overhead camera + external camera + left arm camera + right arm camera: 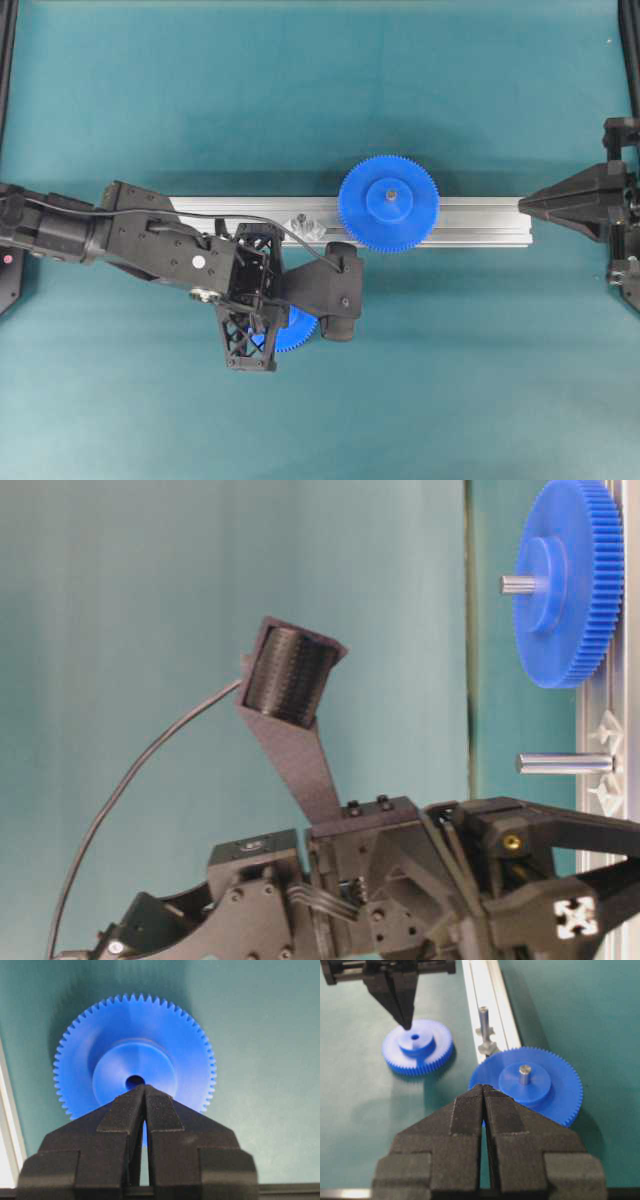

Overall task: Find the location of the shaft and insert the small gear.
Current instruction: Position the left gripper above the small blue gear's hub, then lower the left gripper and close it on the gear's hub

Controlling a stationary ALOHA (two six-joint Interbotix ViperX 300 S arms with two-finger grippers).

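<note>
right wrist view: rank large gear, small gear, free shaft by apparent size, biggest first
1. Large gear: widest, but also nearest the camera.
2. Small gear: narrower disc, lying farther back on the mat, so distance adds to the difference.
3. Shaft: thin upright pin on the rail, clearly smallest.

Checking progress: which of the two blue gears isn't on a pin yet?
The smaller blue plastic gear, flat on the teal mat with an empty centre hole; the wider blue gear has a grey pin through it.
</note>
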